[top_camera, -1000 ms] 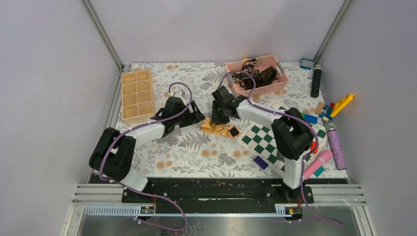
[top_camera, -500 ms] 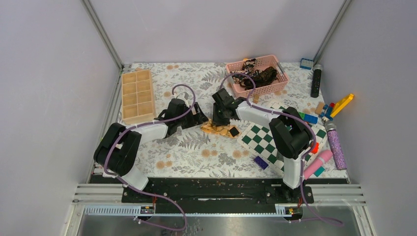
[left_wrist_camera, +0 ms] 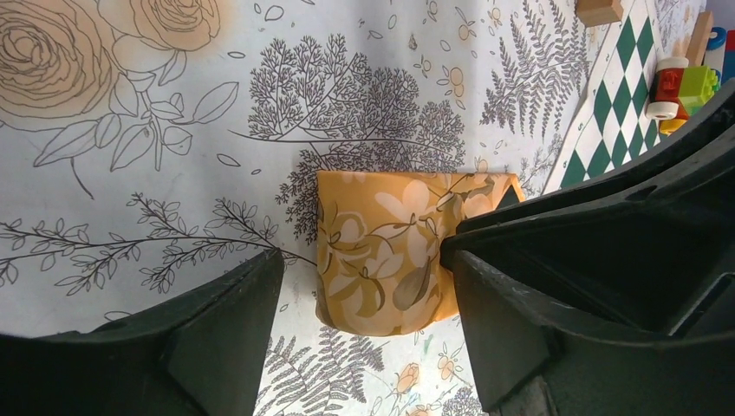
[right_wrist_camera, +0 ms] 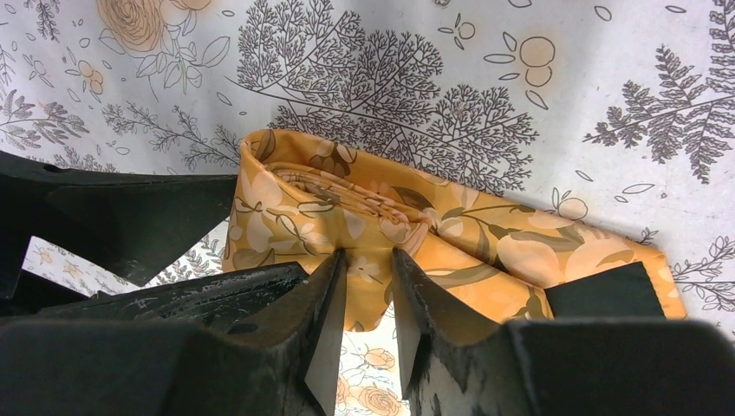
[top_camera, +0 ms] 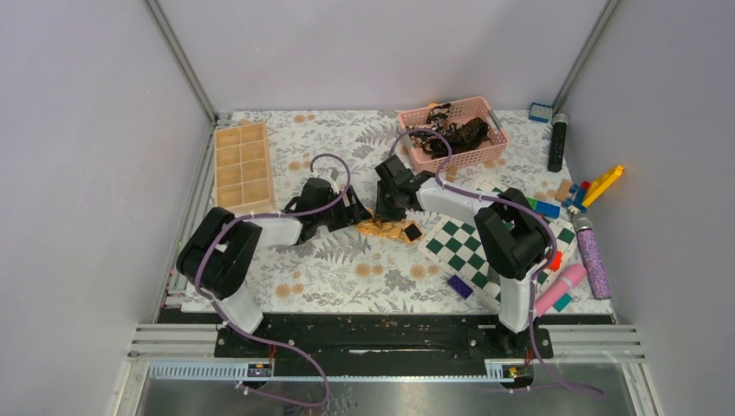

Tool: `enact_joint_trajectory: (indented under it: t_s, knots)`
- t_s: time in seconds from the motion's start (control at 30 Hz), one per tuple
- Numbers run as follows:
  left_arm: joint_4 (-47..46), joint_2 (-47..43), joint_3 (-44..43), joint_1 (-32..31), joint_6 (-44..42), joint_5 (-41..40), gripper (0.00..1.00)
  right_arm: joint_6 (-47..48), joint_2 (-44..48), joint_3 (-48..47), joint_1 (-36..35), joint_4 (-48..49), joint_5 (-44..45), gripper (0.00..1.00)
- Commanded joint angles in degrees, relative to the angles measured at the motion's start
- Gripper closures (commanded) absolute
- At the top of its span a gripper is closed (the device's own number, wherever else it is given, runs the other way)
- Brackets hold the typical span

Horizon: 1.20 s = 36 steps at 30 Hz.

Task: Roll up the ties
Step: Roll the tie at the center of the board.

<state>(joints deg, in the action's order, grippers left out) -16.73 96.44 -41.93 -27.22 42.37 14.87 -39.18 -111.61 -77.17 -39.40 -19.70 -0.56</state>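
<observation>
The golden tie is shiny tan-orange cloth printed with pale blossoms and olive leaves; it lies folded over itself into a short, thick bundle with layered edges showing at one end, and a black patch lies at its other end; it rests flat on the flower-printed table, near the middle, just beside the corner of the checkered board; the dark ties sit heaped in the pink basket at the far side, close beside the right arm.

The left gripper stands spread wide and holds nothing; the bundle lies between its jaws, one finger at the bundle's edge, the other apart from it with bare table between; the right gripper comes at the bundle from the opposite side, its jaws drawn almost together over the near edge, a fold of the golden cloth pinched in the narrow slit.
</observation>
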Motion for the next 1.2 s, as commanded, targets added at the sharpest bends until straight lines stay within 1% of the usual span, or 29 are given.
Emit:
enact_joint_trajectory:
  t_s: [0.0, 0.4, 0.73, 0.87, 0.97, 1.1, 1.17]
  knots:
    - [-5.2, 0.7, 0.9, -0.2, 1.2, 2.2, 0.28, -0.3, -1.2, 1.3, 0.5, -0.9, 2.0, 0.68]
    - [-11.5, 3.9, 2.9, -0.3, 4.6, 5.3, 0.29, -0.3, -1.0, 1.5, 0.6, -0.9, 1.4, 0.68]
    - [-14.7, 4.6, 4.8, -0.3, 5.3, 6.0, 0.47, -0.4, -0.8, 1.6, 0.6, -0.9, 1.4, 0.68]
    - [-14.9, 3.9, 5.3, -0.3, 5.2, 6.0, 0.5, -0.4, 0.7, 2.7, 0.7, 0.4, 1.4, 0.68]
    - [-14.7, 2.6, 5.8, -0.2, 4.8, 5.4, 0.5, 0.2, 3.5, 4.2, 0.9, 2.4, 0.7, 0.63]
    - [-12.9, 0.1, 6.0, -0.4, 3.9, 3.7, 0.5, 1.8, 9.6, 5.5, 1.4, 3.7, -0.6, 0.47]
    - [-11.3, -1.3, 5.7, -0.8, 3.0, 2.5, 0.5, 2.5, 13.0, 6.4, 1.7, 3.8, 0.2, 0.42]
